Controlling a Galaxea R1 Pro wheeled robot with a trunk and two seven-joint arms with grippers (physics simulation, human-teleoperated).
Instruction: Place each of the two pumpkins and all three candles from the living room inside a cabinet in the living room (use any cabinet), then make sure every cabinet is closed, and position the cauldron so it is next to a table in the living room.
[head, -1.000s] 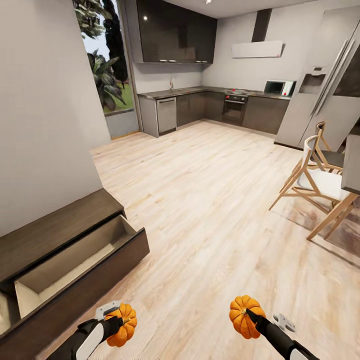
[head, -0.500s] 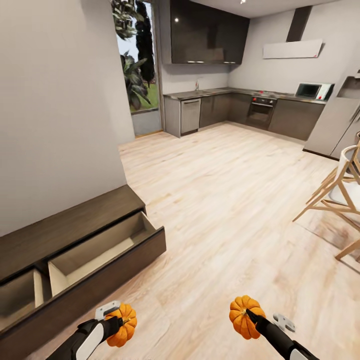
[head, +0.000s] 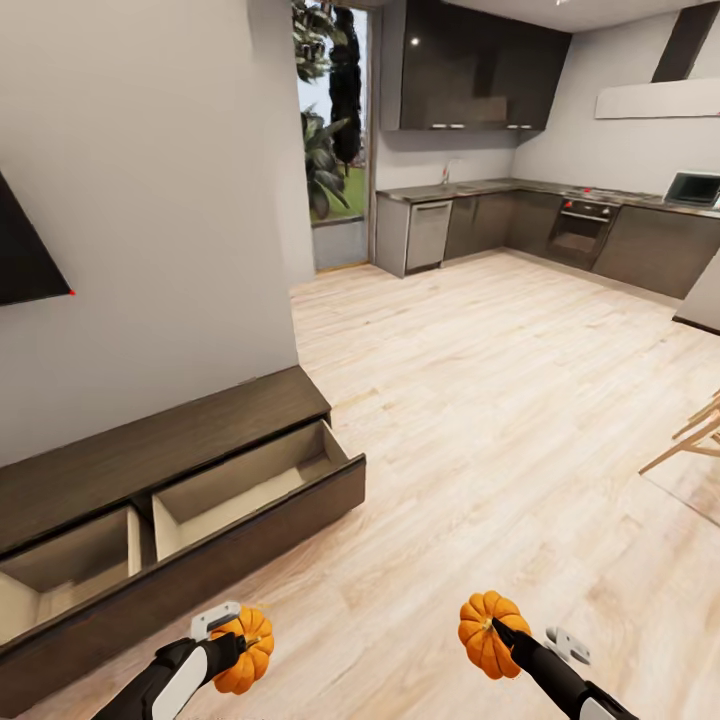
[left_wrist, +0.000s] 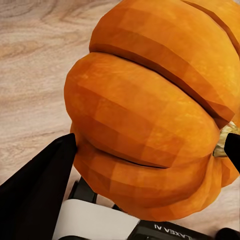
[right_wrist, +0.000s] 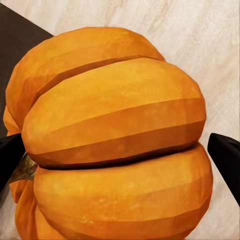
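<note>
Each hand carries one orange ribbed pumpkin. My left gripper (head: 240, 640) is shut on the left pumpkin (head: 246, 652) low in the head view; up close that pumpkin (left_wrist: 150, 110) sits between the black fingers (left_wrist: 40, 185). My right gripper (head: 492, 630) is shut on the right pumpkin (head: 484, 632), which the right wrist view shows as a pumpkin (right_wrist: 115, 150) squeezed between two dark fingertips (right_wrist: 227, 155). The long dark-brown cabinet (head: 150, 450) runs along the wall at the left, with two drawers (head: 250, 490) pulled out, their beige insides showing nothing in them.
Light wood floor (head: 480, 400) stretches ahead to a kitchen with dark counters (head: 520, 215) and an oven (head: 580, 225). A white wall (head: 150, 200) with a dark panel (head: 25, 255) stands behind the cabinet. Wooden chair legs (head: 690, 440) poke in at the right edge.
The whole view has swung left: the cabinet has slid toward the centre and a second open drawer has come into sight, while the chairs have mostly left at the right. Both pumpkins stay gripped.
</note>
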